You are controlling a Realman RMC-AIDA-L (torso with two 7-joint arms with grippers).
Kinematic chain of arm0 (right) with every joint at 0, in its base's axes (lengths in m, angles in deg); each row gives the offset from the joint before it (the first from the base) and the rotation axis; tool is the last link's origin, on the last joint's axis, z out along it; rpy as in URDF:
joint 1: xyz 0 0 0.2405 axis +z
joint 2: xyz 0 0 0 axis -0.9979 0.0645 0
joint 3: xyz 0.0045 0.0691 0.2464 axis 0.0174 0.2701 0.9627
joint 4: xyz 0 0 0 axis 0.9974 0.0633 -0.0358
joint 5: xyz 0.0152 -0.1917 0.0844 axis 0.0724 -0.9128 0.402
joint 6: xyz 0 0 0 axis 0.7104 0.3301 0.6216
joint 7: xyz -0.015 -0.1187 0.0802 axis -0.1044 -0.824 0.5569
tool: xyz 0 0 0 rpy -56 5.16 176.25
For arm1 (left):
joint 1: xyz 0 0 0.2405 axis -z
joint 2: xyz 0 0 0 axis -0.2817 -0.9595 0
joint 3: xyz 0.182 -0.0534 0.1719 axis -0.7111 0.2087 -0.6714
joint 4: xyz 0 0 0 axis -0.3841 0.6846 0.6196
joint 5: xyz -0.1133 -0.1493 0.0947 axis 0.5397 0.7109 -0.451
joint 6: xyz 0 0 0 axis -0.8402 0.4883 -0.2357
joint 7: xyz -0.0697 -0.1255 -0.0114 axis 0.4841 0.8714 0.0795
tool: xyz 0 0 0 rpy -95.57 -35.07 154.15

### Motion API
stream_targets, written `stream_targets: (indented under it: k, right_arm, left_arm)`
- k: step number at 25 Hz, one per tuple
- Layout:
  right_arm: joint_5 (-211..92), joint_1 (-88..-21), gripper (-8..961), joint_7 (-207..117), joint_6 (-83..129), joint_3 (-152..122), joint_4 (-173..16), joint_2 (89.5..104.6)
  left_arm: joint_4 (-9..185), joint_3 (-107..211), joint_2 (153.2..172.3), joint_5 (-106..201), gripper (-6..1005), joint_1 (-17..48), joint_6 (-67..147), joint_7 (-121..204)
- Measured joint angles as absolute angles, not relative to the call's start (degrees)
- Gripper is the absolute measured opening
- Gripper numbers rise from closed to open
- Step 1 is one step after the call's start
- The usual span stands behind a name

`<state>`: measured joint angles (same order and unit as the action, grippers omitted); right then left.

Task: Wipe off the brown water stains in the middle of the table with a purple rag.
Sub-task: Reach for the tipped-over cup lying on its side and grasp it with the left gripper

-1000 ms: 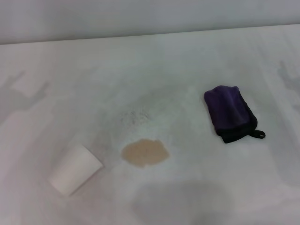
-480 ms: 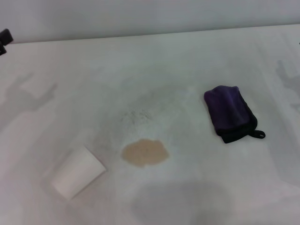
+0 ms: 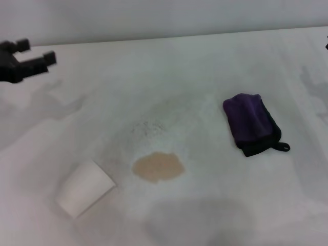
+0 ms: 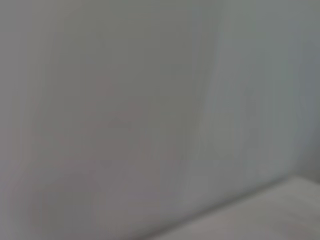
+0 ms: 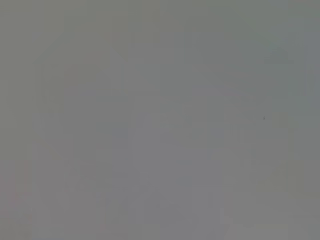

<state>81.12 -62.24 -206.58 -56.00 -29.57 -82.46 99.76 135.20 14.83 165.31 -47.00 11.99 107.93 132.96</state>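
The brown water stain [image 3: 158,167], a flat tan oval puddle, lies on the white table [image 3: 205,77] near the front middle. The purple rag [image 3: 253,123], folded, dark purple with black edging and a small loop, lies to the right of the stain. My left gripper [image 3: 37,50] is open and empty, hovering over the far left of the table, well away from stain and rag. Of my right arm only a dark sliver [image 3: 326,45] shows at the right edge. Both wrist views show blank grey surface, the left one also the table's edge against the wall.
A white paper cup [image 3: 83,187] lies on its side at the front left, just left of the stain. A faint greyish speckled smudge [image 3: 148,127] sits behind the stain. The table's far edge [image 3: 164,37] meets a grey wall.
My left gripper has come into view from the left edge and moved right over the far-left table. Stain and rag have not moved; the cup has shifted slightly to the right.
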Motion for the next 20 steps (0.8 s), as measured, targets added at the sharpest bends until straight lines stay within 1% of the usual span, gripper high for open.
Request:
stream_targets:
  k: [2, 5, 8, 11, 15, 20]
  right_arm:
    - [81.1, -62.2, 857, -206.6, -56.0, -29.6, -82.5, 99.77]
    - [81.1, -62.2, 857, -206.6, -56.0, -29.6, -82.5, 99.81]
    - [81.1, -62.2, 857, -206.6, -56.0, -29.6, -82.6, 99.87]
    - [81.1, -62.1, 857, -206.6, -56.0, -29.6, -82.9, 99.90]
    - [81.1, -62.0, 857, -206.6, -55.9, -29.5, -83.0, 100.04]
    - [81.4, -61.9, 857, -206.6, -55.7, -29.1, -83.2, 100.26]
  left_arm:
    - [135.4, 12.2, 163.54, -50.7, 872, 14.0, 109.3, 138.9]
    - [135.4, 10.4, 161.93, -52.9, 872, 15.5, 111.4, 143.6]
    - [135.5, 9.3, 159.66, -56.8, 872, 18.0, 115.3, 149.9]
    - [136.0, 9.3, 157.81, -59.5, 872, 19.7, 119.9, 153.5]
    - [136.9, 9.2, 156.13, -64.6, 872, 22.0, 126.1, 157.0]
    - [137.2, 6.5, 155.78, -73.7, 872, 24.5, 130.3, 160.2]
